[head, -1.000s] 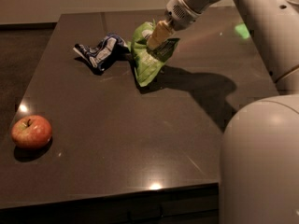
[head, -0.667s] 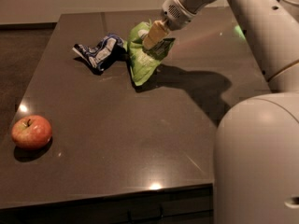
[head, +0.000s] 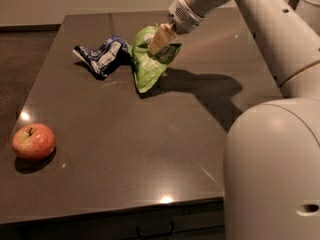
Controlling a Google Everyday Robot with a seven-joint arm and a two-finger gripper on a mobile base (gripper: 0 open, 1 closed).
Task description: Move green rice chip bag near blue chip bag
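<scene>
The green rice chip bag (head: 149, 64) is at the far middle of the dark table (head: 150, 149), its lower end touching the surface. My gripper (head: 160, 38) reaches in from the upper right and is opening at the bag's top, letting it go. The blue chip bag (head: 102, 55) lies just left of the green bag, almost touching it. The gripper's fingers (head: 156, 42) are partly hidden in the green foil.
A red apple (head: 33, 141) sits near the table's front left edge. My white arm and base (head: 272, 134) fill the right side. The table's front edge runs along the bottom, and dark floor lies to the left.
My gripper has moved a little to the left with the green bag, bringing it closer to the blue bag. The blue bag has shifted slightly left, and the apple has not moved.
</scene>
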